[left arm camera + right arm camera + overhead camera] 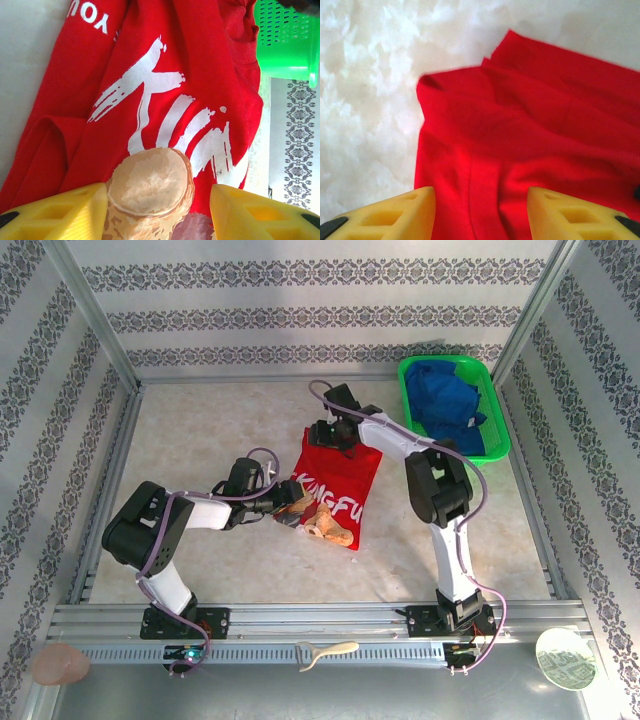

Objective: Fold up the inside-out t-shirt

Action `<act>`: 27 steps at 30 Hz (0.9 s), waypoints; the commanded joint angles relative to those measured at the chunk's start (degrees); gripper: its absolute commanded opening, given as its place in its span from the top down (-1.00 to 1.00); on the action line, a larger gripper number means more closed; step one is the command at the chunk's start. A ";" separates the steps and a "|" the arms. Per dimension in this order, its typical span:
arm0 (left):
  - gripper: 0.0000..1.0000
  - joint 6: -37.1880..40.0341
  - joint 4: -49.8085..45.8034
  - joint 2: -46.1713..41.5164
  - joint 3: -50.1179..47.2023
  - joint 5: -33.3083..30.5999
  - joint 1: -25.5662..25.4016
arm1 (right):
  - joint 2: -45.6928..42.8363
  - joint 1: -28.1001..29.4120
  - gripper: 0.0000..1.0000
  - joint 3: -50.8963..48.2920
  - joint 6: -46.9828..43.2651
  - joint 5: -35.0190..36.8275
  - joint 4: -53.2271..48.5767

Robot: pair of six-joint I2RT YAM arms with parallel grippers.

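Right-side-out t-shirt (345,472) on pale mottled table (200,440), patterned walls (300,315) around.

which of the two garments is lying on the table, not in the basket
The red t-shirt with white lettering; the blue garment sits bundled in the green basket.

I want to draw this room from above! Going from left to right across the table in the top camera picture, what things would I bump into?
left arm → red t-shirt → green basket
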 commanded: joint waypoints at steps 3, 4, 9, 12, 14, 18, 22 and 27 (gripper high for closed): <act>-0.13 -1.06 -4.02 3.32 -2.46 -0.97 -0.26 | 5.92 -0.11 -0.02 8.97 -0.54 1.23 -2.93; -0.14 -1.04 -4.01 3.32 -2.54 -0.97 -0.26 | 6.71 -0.15 -0.02 10.31 -0.70 1.25 -3.81; -0.14 -1.15 -4.23 2.94 -2.79 -0.97 -0.31 | 9.20 -0.50 0.00 13.10 -0.22 0.90 -5.24; -0.13 -1.29 -3.70 2.96 -3.11 -0.88 -0.26 | 7.53 -0.38 -0.02 10.20 0.10 1.25 -3.83; -0.13 -1.47 -3.14 3.13 -3.40 -0.79 -0.27 | 6.00 -0.32 -0.03 7.74 0.25 2.20 -2.60; -0.13 -1.99 -2.13 3.67 -3.52 -0.52 -0.26 | 6.42 -0.50 -0.01 6.89 0.57 1.49 -1.72; -0.13 -2.25 -1.86 3.85 -3.75 -0.43 -0.26 | 7.86 -0.50 0.31 8.60 0.58 0.57 -1.93; -0.13 -2.20 -1.89 3.85 -3.91 -0.53 -0.26 | 6.52 -1.46 1.00 10.14 -0.07 0.65 -2.77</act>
